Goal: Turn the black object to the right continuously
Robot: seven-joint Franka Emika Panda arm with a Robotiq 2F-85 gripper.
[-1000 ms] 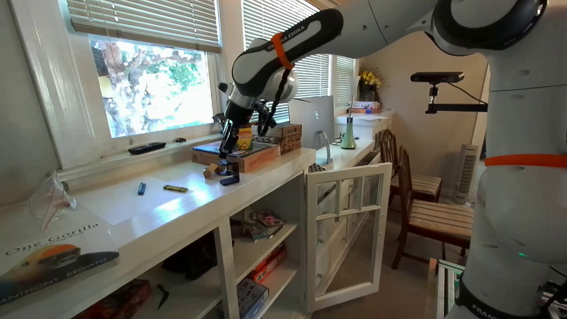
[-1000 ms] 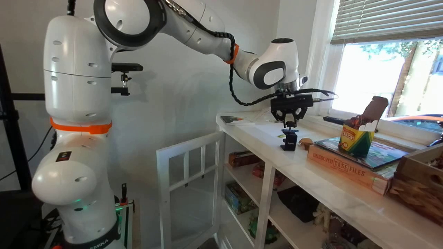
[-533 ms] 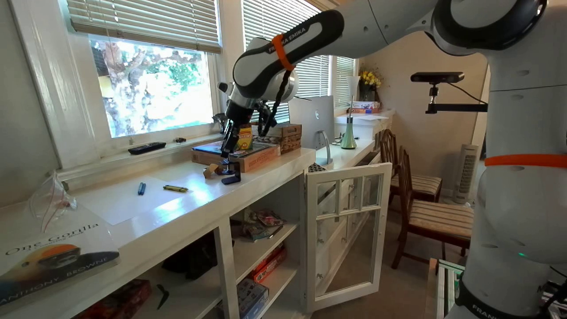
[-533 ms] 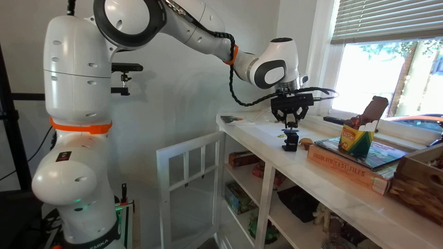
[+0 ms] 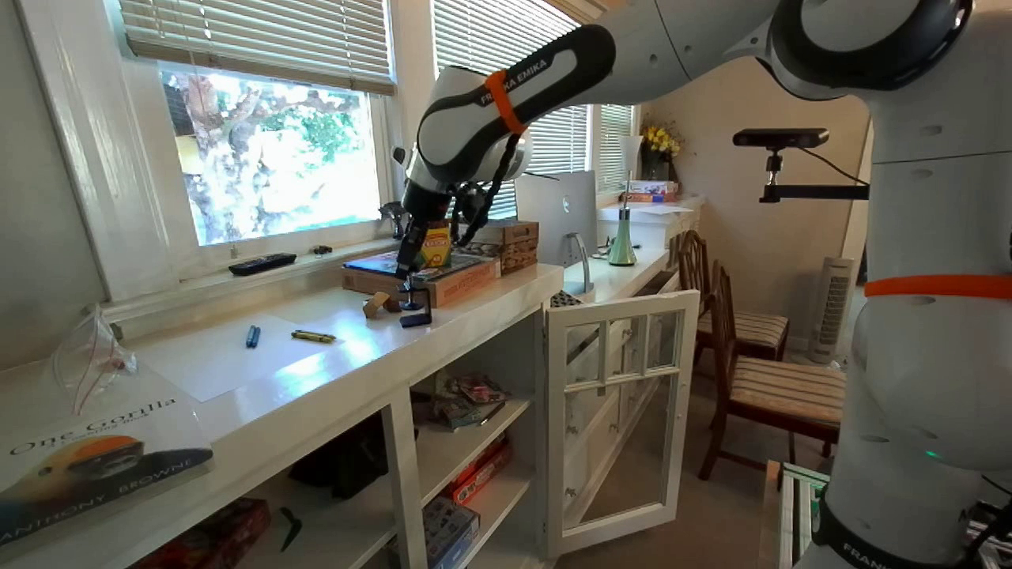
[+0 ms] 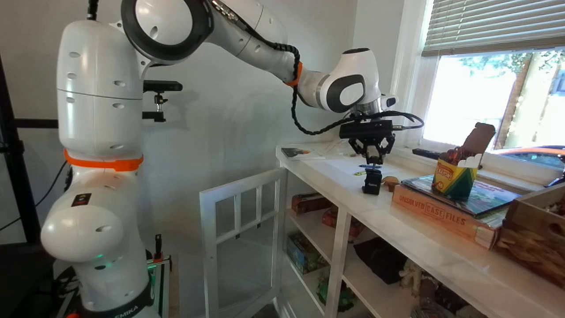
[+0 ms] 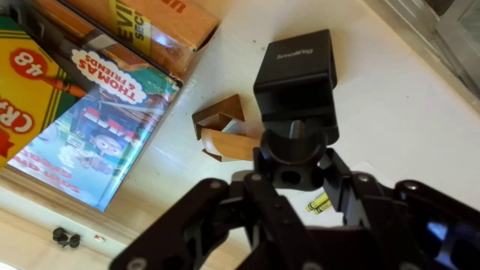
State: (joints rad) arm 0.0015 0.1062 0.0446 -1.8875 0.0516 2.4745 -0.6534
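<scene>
The black object [image 7: 298,67], a small C-shaped clamp with pale lettering, stands on the white counter close to the front edge. In both exterior views my gripper [image 6: 374,161] reaches down onto it from above. Seen from the wrist, the holed, rounded end [image 7: 292,170] of the black object sits between my fingertips, and the gripper [image 7: 294,165] is shut on it. A metal pin [image 7: 297,129] joins that end to the lettered block. In an exterior view the black object [image 5: 417,308] shows its flat foot and upright side; the fingertips hide its top.
A torn brown cardboard piece [image 7: 228,144] lies right beside the black object. Near it are an orange game box [image 6: 437,212], a crayon box [image 6: 457,176] and a wooden crate [image 6: 534,229]. Yellow crayons [image 5: 313,337] and blue ones [image 5: 253,337] lie on white paper. A glazed cabinet door [image 5: 553,411] is swung out.
My gripper has turned about its upright axis. It and the black object's top have twisted a little, and the black object has shifted slightly to the right in both exterior views.
</scene>
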